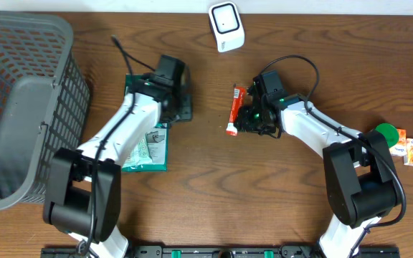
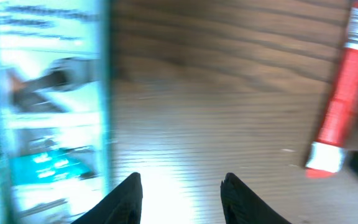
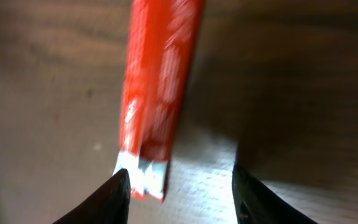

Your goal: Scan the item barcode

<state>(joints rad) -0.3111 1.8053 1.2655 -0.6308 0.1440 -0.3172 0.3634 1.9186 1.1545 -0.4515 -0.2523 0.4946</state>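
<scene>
Fingertips (image 3: 114,199) of right hand (image 3: 179,180): parted about halfway, gripping nothing, with bare bench (image 3: 291,93) between them.
Item: red stick packet (image 3: 160,93), flat on the bench just ahead of that hand, its crimped white end close beside one finger.
Handling, as judged: light, thin, soft, slick film; likely to slide or crumple.
Hold: across the narrow width near mid-length, print left uncovered for the white scanner (image 1: 226,26) beyond.
Left hand (image 2: 182,183): parted, empty, beside green pouch (image 2: 42,106).
</scene>
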